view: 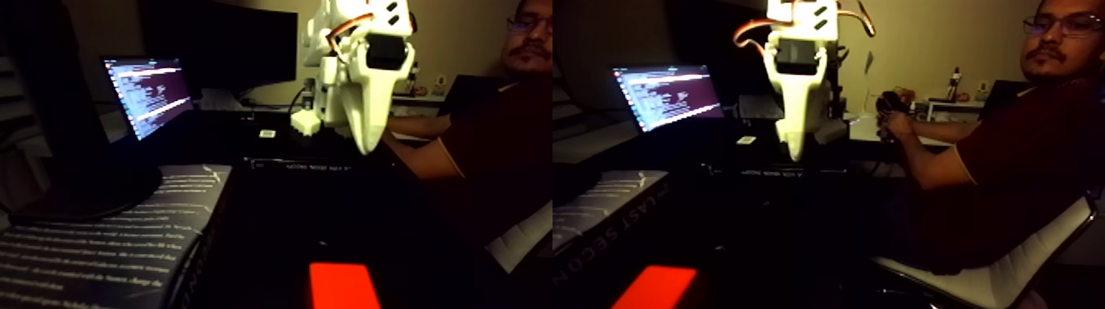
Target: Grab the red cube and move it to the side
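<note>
White gripper point(367, 148) hangs above dark table point(329, 214), tip pointing down, nothing in its grasp; fingers read as pressed together, no gap visible. Red cube point(341, 286) sits well below it at bottom edge, apart from gripper. Lit laptop screen point(148, 94) at left. Book point(99, 246) lower left. Seated person point(485, 123) at right.

Upside-down letters reading "LAST SECON" can be made out on the book cover point(612, 201) at near left.
</note>
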Controlling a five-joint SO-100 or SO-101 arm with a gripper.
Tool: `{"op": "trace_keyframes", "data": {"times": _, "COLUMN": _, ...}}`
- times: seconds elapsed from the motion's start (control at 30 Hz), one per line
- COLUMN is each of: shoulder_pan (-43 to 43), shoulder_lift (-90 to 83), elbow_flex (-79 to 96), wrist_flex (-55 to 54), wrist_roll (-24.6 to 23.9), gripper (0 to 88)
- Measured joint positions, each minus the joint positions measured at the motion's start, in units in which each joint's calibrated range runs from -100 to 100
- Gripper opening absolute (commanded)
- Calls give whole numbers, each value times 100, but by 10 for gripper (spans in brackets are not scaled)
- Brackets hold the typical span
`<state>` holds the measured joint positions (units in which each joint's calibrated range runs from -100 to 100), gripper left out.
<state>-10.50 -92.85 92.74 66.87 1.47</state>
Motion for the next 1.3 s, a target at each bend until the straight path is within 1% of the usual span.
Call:
{"op": "trace_keyframes", "data": {"times": 0.17, "shoulder_pan": 108, "shoulder_lift": 564, "elbow_flex": -281, "wrist_flex": -392, "wrist_roll": 26, "gripper": 11}}
{"op": "trace_keyframes", "data": {"times": 0.33, "shoulder_pan": 394, "shoulder_lift": 1371, "elbow_flex": -617, "wrist_flex": -1069, "wrist_roll": 52, "gripper": 11}}
{"op": "trace_keyframes", "data": {"times": 0.47, "shoulder_pan": 486, "shoulder_lift": 2179, "elbow_flex": -989, "wrist_flex": -1510, "wrist_roll": 309, "gripper": 11}}
{"op": "trace_keyframes", "data": {"times": 0.6, "shoulder_pan": 494, "shoulder_lift": 3021, "elbow_flex": -1633, "wrist_flex": -1567, "wrist_roll": 566, "gripper": 11}}
{"op": "trace_keyframes", "data": {"times": 0.73, "shoulder_pan": 610, "shoulder_lift": 3820, "elbow_flex": -2350, "wrist_flex": -1567, "wrist_roll": 975, "gripper": 12}}
{"op": "trace_keyframes", "data": {"times": 0.87, "shoulder_pan": 710, "shoulder_lift": 4535, "elbow_flex": -3131, "wrist_flex": -1232, "wrist_roll": 1080, "gripper": 12}}
{"op": "trace_keyframes", "data": {"times": 1.2, "shoulder_pan": 942, "shoulder_lift": 6226, "elbow_flex": -5191, "wrist_flex": -57, "wrist_roll": 1002, "gripper": 12}}
{"op": "trace_keyframes", "data": {"times": 1.3, "shoulder_pan": 981, "shoulder_lift": 6731, "elbow_flex": -5535, "wrist_flex": 90, "wrist_roll": 1002, "gripper": 12}}
